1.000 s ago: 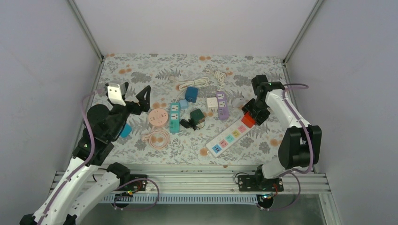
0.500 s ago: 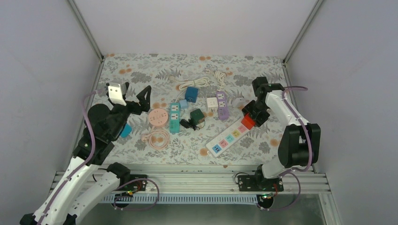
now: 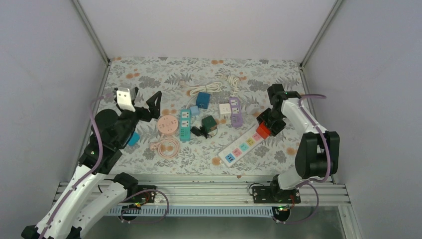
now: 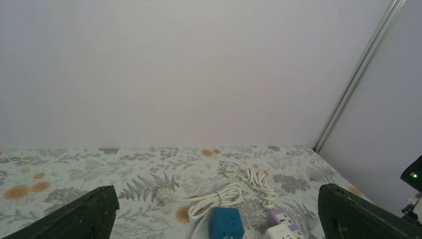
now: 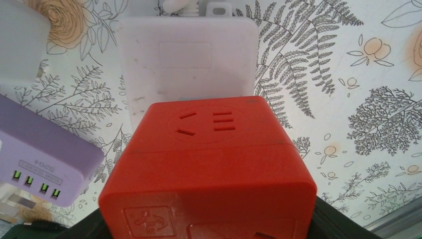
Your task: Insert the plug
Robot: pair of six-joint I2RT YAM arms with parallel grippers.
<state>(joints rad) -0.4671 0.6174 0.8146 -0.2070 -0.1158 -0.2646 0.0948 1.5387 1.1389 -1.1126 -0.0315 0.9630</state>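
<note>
A red cube plug (image 3: 263,130) is held in my right gripper (image 3: 265,125), which is shut on it. In the right wrist view the red cube (image 5: 209,164) fills the lower frame between my dark fingertips (image 5: 338,219), right over the end of the white power strip (image 5: 189,64). The strip (image 3: 242,146) lies diagonally at the front right with coloured sockets. I cannot tell whether the cube's pins are seated in it. My left gripper (image 3: 144,102) is open and empty, raised above the left of the table; its fingers (image 4: 74,219) show wide apart.
A purple strip (image 3: 236,112) and a white cube adapter (image 3: 225,109) lie left of the red cube. A blue cube (image 3: 202,99), white cables (image 3: 209,88), a teal strip (image 3: 185,124), a dark green adapter (image 3: 209,123) and a pink round socket (image 3: 167,124) fill the middle.
My right gripper has shifted slightly left and down with the red cube, staying over the strip's end. The left arm has edged slightly right.
</note>
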